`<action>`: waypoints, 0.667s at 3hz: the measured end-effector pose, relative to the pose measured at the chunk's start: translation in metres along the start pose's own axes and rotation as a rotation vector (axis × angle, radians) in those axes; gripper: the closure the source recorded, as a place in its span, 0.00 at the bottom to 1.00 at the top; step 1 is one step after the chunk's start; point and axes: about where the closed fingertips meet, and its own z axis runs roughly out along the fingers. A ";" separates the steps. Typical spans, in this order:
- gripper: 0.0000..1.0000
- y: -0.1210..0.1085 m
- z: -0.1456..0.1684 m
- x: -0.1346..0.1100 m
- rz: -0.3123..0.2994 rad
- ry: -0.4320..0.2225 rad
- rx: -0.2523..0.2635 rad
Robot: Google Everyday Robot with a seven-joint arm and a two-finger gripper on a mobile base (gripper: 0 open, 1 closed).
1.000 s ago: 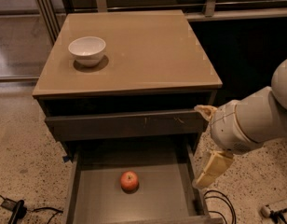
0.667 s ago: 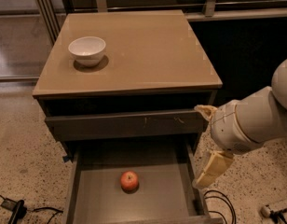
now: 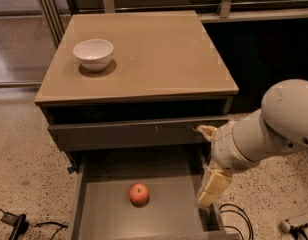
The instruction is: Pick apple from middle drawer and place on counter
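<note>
— How far along is this?
— Hardly begun, I'd judge. The middle drawer [image 3: 104,211] is pulled out and the apple [image 3: 139,194] lies untouched on its floor, near the centre.
— And the gripper [image 3: 206,166]?
— Over the drawer's right wall, jaws spread and empty, apart from the apple. Reaching, grasping, lifting and setting it on the counter [image 3: 159,54], where the white bowl [image 3: 94,54] stands, are all left to do

Counter [image 3: 159,54]: white bowl [image 3: 93,53] on left side. Middle drawer [image 3: 109,214] floor: apple [image 3: 139,193]. Gripper [image 3: 210,159] at drawer's R wall, fingers apart.
</note>
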 end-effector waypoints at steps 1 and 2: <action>0.00 -0.004 0.046 0.014 -0.026 -0.021 -0.001; 0.00 -0.007 0.082 0.023 -0.041 -0.072 0.003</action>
